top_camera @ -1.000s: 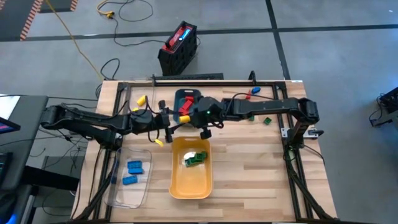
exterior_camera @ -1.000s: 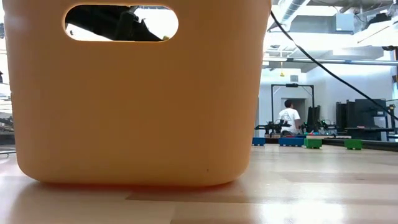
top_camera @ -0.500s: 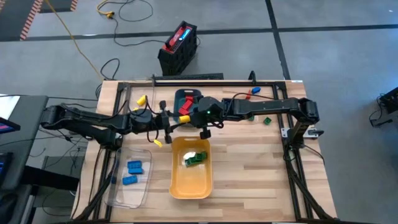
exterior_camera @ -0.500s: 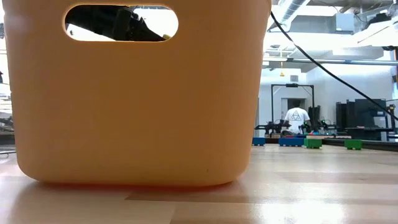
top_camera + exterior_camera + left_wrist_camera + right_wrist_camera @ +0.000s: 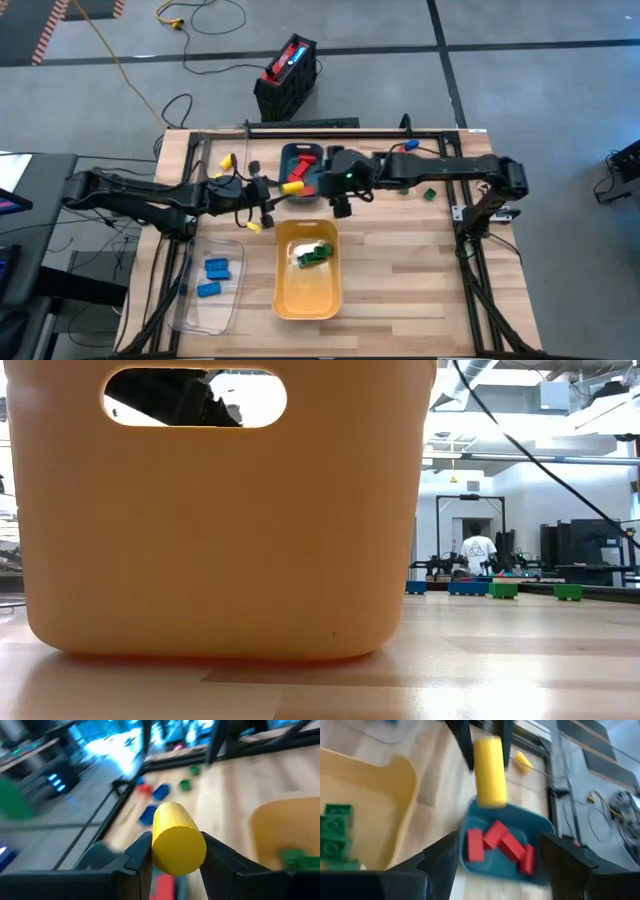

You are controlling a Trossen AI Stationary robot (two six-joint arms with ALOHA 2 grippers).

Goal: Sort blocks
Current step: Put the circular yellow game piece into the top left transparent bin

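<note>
A yellow cylindrical block (image 5: 178,839) is clamped between the two dark fingers of the left gripper (image 5: 175,857), held over the near left part of a teal tray (image 5: 300,152) and beyond the far end of the yellow tray (image 5: 305,290). Several red blocks (image 5: 500,842) lie in the teal tray. Green blocks (image 5: 315,254) sit in the yellow tray, and three blue blocks (image 5: 213,277) lie in a clear tray (image 5: 190,310) at the near left. More loose blocks, blue, red and green (image 5: 429,194), are scattered along the worktop's far right. The right gripper (image 5: 502,857) hovers over the teal tray with its fingers spread wide and nothing between them. A red-and-black box (image 5: 287,72) stands on the floor beyond the worktop.
</note>
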